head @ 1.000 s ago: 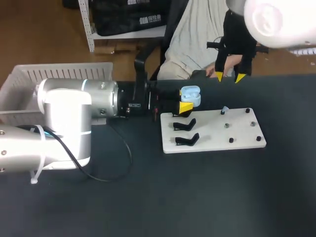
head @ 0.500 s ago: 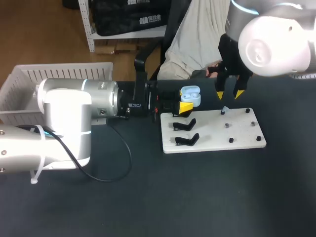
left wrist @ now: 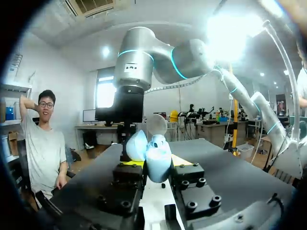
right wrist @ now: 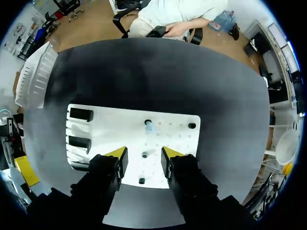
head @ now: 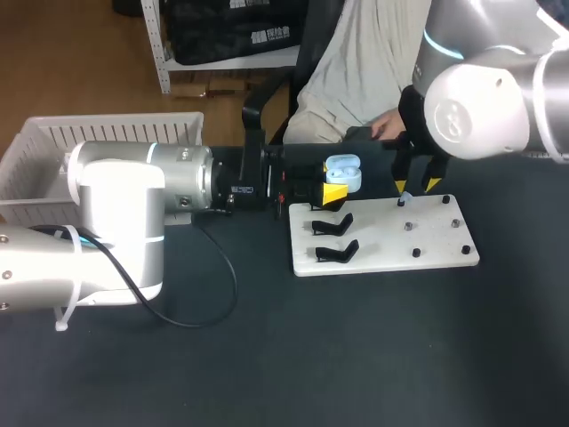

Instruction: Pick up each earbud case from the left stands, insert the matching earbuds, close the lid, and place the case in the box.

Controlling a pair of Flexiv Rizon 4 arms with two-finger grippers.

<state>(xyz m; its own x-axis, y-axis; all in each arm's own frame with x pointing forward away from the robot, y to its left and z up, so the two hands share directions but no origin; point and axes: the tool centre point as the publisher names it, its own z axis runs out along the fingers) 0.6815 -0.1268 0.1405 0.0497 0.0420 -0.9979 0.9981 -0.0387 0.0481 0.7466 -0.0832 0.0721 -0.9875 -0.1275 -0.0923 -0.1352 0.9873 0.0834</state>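
A light-blue earbud case (head: 343,173) with its lid up is held off the white board's far-left corner; my left gripper (head: 336,185) is shut on it. From the left wrist the case (left wrist: 154,154) sits between the fingers of the left gripper (left wrist: 156,165). A small pale-blue earbud (right wrist: 149,127) stands on a peg of the white board (head: 382,240). My right gripper (head: 417,185) hangs open just above that earbud (head: 402,197). In the right wrist view the earbud lies just ahead of the right gripper (right wrist: 144,153), between its fingers' lines.
Three black stands (head: 334,238) are on the board's left part, with several dark pegs (head: 415,253) on its right part. A white slatted basket (head: 107,133) stands at the table's far left. A black cable (head: 213,285) loops over the table beside my left arm.
My right arm has come down and nearer from behind the table, bringing its gripper to just above the board's far pegs. Its fingers stand a little wider. The left arm has kept still.
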